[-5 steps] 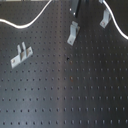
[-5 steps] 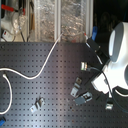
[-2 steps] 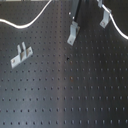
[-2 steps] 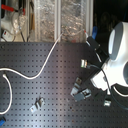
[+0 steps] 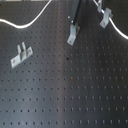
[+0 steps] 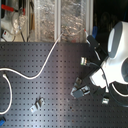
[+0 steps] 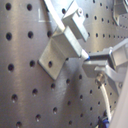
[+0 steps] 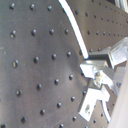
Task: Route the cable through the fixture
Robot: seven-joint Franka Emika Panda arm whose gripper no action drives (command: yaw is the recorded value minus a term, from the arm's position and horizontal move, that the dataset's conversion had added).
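Note:
The white cable (image 6: 44,66) curves across the black perforated board from the back edge to the second exterior view's left. It also shows in the first exterior view (image 5: 35,20). In the second wrist view the cable (image 8: 74,22) runs down to my gripper (image 8: 89,61), which looks shut on it partway along. In the first wrist view the gripper (image 7: 90,59) is right beside a metal bracket (image 7: 57,50) of the fixture. In the first exterior view that bracket (image 5: 73,35) stands under the dark gripper (image 5: 75,17).
More brackets stand on the board: a pair at the first exterior view's left (image 5: 20,54) and one at the back right (image 5: 104,17). In the second exterior view a small bracket (image 6: 37,103) is near the front left, and the white robot body (image 6: 117,55) fills the right.
The gripper has shifted slightly toward the second exterior view's left. The cable's curve on the board and the brackets have not visibly moved.

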